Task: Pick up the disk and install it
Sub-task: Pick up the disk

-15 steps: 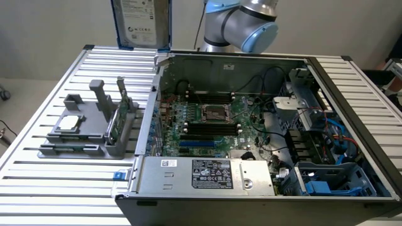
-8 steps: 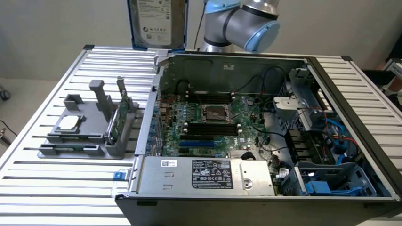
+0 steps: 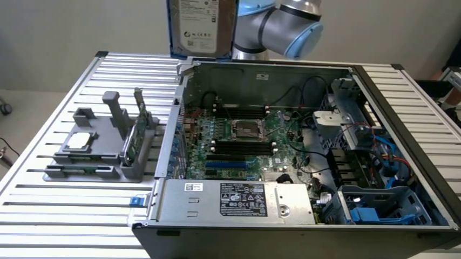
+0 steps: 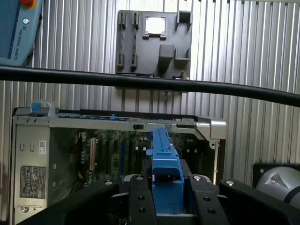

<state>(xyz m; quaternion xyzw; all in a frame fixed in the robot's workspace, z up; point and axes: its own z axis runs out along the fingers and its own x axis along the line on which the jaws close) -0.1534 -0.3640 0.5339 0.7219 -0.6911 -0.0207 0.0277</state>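
The gripper (image 4: 166, 199) is clamped on the disk (image 4: 164, 157). In the wrist view its two black fingers (image 4: 140, 199) press against either side of the blue carrier, which sticks out edge-on between them. In the exterior view the disk (image 3: 202, 27) hangs upright in the air with its white label facing the camera. It is beside the grey and blue arm (image 3: 288, 24), on the exterior view's left of it, above the far wall of the open computer case (image 3: 266, 81) and clear of it.

Under the disk, the case lies on its side with the motherboard (image 3: 245, 135) exposed. A silver power supply (image 3: 238, 199) with a black label sits along the near edge. A blue bracket (image 3: 367, 213) stands in the bay at the near corner on the exterior view's right.

On the slatted metal table (image 3: 58, 216), well apart from the disk, a grey holder (image 3: 94, 151) sits at the exterior view's left of the case. It carries a small silver chip (image 3: 78, 141) lying flat and a green card (image 3: 137, 132) standing on edge.

A black cable (image 4: 140, 82) runs across the wrist view in front of the holder.
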